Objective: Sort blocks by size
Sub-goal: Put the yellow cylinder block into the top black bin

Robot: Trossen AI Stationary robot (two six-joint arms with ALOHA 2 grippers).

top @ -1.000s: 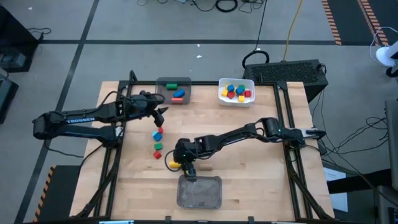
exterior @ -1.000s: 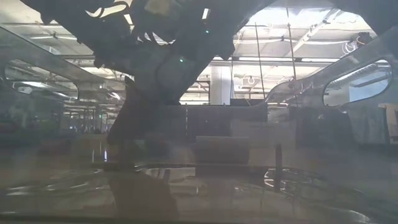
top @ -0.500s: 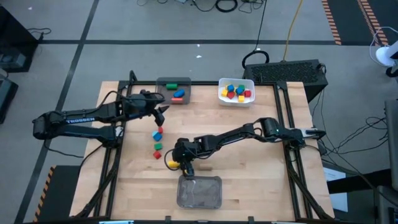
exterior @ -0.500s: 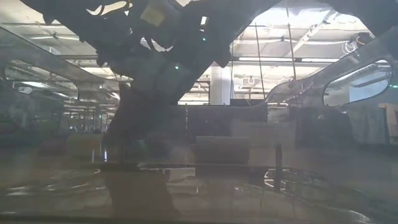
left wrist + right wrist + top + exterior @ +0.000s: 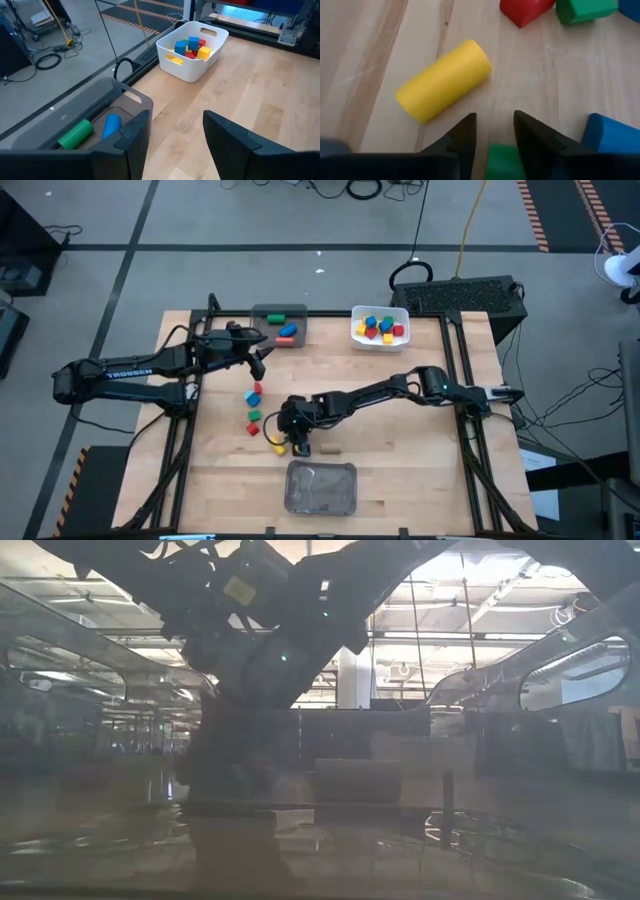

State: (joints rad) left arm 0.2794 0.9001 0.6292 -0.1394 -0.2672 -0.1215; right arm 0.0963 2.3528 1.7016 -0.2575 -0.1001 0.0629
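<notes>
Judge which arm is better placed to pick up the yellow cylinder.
Right: its tool hovers right beside the yellow cylinder on the table. The left tool waits near the grey bin.

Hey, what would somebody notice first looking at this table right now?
Probably the white bin of bright blocks at the far edge, beside a grey bin holding a few longer pieces. Mid-table, the right end effector hovers by a yellow cylinder, near a short line of loose blocks.
</notes>
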